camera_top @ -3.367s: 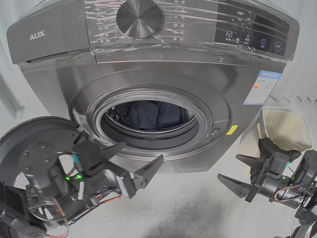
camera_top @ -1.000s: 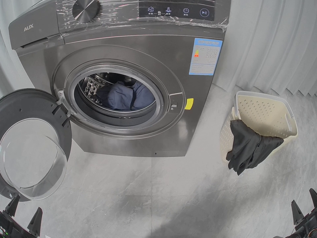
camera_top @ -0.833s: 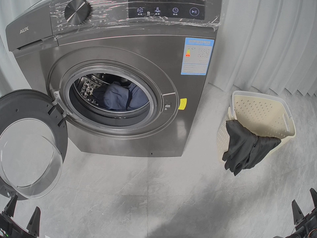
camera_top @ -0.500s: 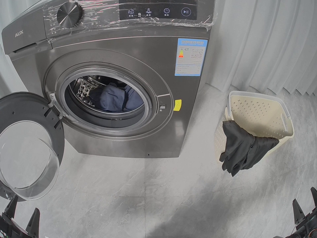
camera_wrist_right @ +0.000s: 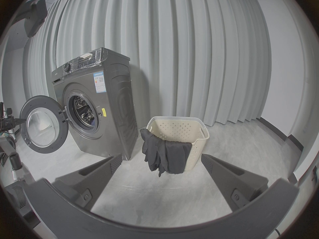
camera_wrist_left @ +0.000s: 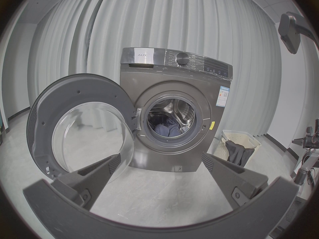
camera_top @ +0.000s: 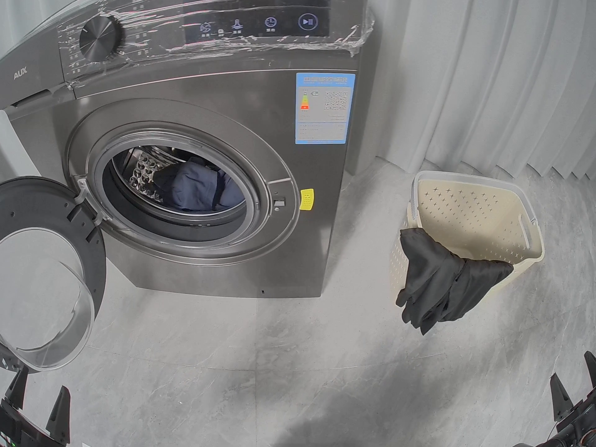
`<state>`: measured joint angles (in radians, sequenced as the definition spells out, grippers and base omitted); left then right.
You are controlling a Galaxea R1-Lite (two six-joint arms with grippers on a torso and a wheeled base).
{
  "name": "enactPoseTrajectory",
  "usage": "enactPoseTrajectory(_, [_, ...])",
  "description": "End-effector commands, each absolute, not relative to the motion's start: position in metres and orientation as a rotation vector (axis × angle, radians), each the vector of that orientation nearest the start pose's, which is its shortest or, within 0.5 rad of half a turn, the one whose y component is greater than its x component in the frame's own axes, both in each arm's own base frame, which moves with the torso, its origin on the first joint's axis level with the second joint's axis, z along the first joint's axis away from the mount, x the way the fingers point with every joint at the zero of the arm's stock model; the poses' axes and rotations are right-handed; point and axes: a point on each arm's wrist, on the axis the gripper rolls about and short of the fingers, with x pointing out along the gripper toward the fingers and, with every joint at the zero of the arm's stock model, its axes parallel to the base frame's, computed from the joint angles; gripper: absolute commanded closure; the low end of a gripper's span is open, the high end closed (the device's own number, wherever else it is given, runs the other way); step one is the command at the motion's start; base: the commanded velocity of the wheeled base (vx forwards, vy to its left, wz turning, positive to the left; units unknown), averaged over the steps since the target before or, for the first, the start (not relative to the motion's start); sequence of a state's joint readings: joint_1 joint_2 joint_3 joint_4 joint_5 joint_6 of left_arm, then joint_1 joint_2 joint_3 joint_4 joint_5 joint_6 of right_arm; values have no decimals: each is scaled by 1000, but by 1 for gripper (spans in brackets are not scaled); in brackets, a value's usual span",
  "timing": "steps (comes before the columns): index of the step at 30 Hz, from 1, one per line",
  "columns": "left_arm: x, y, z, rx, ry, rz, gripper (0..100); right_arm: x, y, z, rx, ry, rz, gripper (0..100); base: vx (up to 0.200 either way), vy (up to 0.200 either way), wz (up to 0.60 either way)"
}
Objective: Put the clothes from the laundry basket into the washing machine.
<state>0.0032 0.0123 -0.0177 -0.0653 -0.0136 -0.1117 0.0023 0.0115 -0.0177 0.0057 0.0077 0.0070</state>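
Most of the head view's lower half is pale grey, marbled tile floor, and a wall of white pleated curtain fills the upper right.

At upper left we see the washing machine, a boxy front-loader in brushed grey metal. Its control panel and round dial sit under crinkled clear film. A blue label and a small yellow sticker are stuck to the front. The round door, a dark ring around a bulging clear window, stands swung wide open at the left edge. Inside the perforated steel drum, dark blue clothes lie bunched low in the opening.

At centre right, near the machine but apart from it, the laundry basket stands on the floor. It is cream plastic, a rounded rectangle, with walls pierced by small cross-shaped holes. A black garment, limp and creased, is draped over its near rim and hangs down the outside wall.

We find the left gripper at the lower left corner, dark pointed fingers spread with nothing between them. The right gripper sits at the lower right corner, likewise spread and empty. Both are low and well apart from the basket and the machine. In the wrist views the left one faces the drum opening and the right one faces the basket.
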Motion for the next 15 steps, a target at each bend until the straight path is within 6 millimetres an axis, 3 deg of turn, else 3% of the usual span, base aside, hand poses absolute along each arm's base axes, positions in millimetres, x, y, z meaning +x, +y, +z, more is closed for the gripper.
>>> enactPoseTrajectory(1, [-22, 0, 82, -110, -56, -14, 0, -23, 0, 75, 8, 9, 12, 0, 0, -200, 0])
enactPoseTrajectory(15, [-22, 3, 81, 21, -46, 148, 0, -23, 0, 75, 8, 8, 11, 0, 0, -200, 0])
